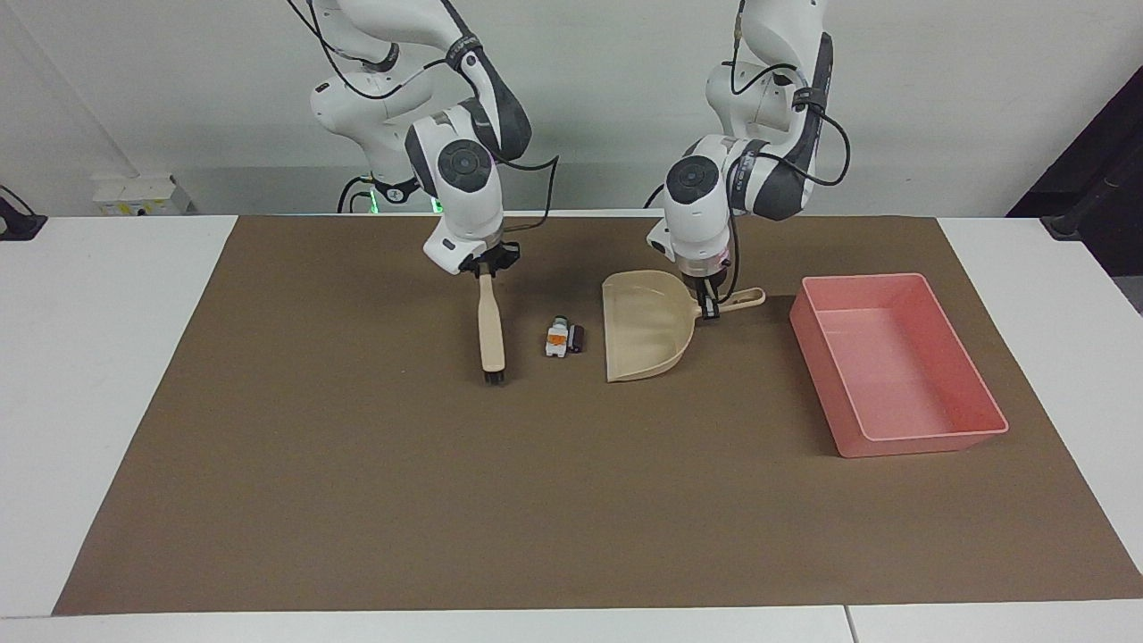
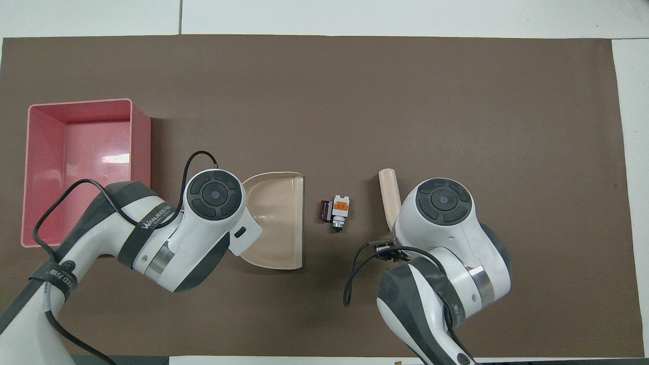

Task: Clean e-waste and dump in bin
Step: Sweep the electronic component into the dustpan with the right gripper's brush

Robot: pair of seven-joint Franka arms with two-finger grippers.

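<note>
Right gripper (image 1: 483,265) clamped on the brush (image 1: 490,329), left gripper (image 1: 707,302) clamped on the dustpan (image 1: 645,328) handle; between them lies the e-waste (image 1: 563,339), probably light, rigid, better swept than pinched

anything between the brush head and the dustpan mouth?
Only the e-waste: both bits lie on the mat between the brush and the dustpan, clearest in the overhead view.

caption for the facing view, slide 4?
Right gripper holds brush beside e-waste; left gripper holds dustpan.
</note>
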